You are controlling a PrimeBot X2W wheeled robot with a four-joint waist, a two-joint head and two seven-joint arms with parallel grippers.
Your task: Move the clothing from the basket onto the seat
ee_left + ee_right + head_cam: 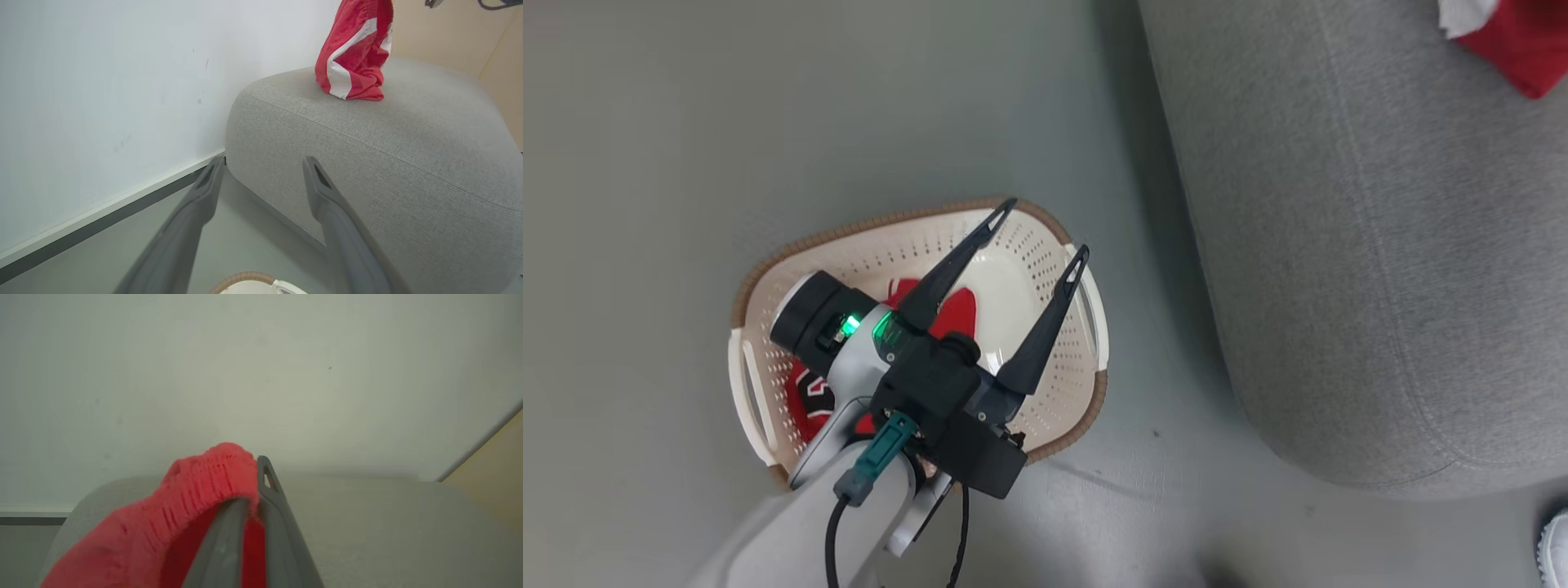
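- Right gripper (255, 486): jaws are pinching tight on the ribbed waistband of the red shorts (196, 490). The right wrist view is the one showing this grip up close.
- Left gripper (1046, 227): jaws are standing fully spread and gripping nothing. In the head view it is hanging over the basket (866, 224).
- The left wrist view is looking past the left gripper (264, 161) at the red shorts (355, 53) hanging upright with a white side stripe, their lower end resting on the seat (367, 163). The basket (245, 277) is peeking in at the bottom edge as a bit of rim.
- The head view is showing a red piece (956, 314) lying inside the basket, partly under the arm. The red shorts (1515, 41) are showing at the top right, over the seat (1380, 245).
- The basket is sitting on the floor (645, 163) just beside the seat.
- Count: two grippers, two red clothing pieces, one basket, one seat. Whether more is lying under the arm cannot be told.
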